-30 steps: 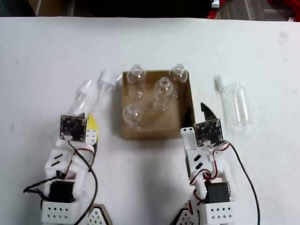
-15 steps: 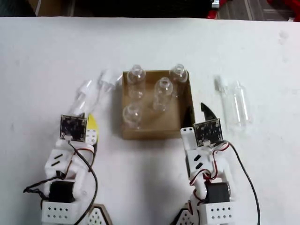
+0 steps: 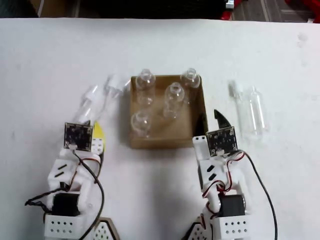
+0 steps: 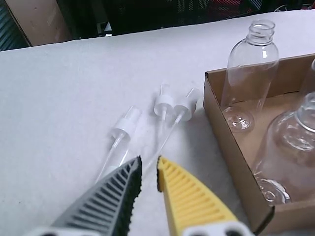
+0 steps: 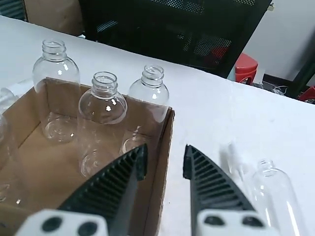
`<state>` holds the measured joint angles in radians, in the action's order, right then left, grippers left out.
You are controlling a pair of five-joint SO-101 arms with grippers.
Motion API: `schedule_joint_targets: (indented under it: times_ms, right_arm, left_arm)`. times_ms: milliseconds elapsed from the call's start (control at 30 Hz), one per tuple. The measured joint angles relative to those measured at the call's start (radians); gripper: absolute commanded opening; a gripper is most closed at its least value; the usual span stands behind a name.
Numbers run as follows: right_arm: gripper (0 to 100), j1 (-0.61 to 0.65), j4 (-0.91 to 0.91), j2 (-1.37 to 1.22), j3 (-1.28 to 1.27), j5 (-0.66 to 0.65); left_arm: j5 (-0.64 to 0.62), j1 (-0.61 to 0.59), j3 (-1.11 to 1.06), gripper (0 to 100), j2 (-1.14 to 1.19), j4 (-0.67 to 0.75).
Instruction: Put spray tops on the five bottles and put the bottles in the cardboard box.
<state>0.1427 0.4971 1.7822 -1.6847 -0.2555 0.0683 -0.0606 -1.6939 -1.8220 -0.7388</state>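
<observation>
Four clear bottles without tops stand in the cardboard box (image 3: 167,142); the left wrist view shows the box wall (image 4: 231,142) and some of the bottles. A fifth bottle (image 3: 256,115) lies on the table right of the box, with a spray top (image 3: 234,90) beside it. Three spray tops (image 4: 164,103) lie left of the box. My left gripper (image 4: 147,169) hovers just short of them, open by a narrow gap and holding nothing. My right gripper (image 5: 165,155) is open over the box's right wall (image 5: 162,172), near the lying bottle (image 5: 273,191).
Both arm bases stand at the table's near edge (image 3: 150,220). White tabletop (image 3: 60,55) stretches behind and to both sides of the box. Dark chairs and a red object lie beyond the far edge.
</observation>
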Motion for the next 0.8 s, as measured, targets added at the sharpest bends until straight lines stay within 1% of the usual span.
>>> schedule_joint_targets:
  times_ms: [433, 667, 800]
  right_arm:
    - [10.2, -0.003, 0.000, 0.000, 0.000, 0.000]
    - [10.1, -0.069, 0.000, 0.000, 0.000, 0.000]
    - [10.1, -0.080, 0.000, 0.000, 0.000, 0.000]
  left_arm:
    - [0.000, 0.000, 0.000, 6, 0.000, 0.000]
    - [0.000, 0.000, 0.000, 6, 0.000, 0.000]
    - [0.000, 0.000, 0.000, 6, 0.000, 0.000]
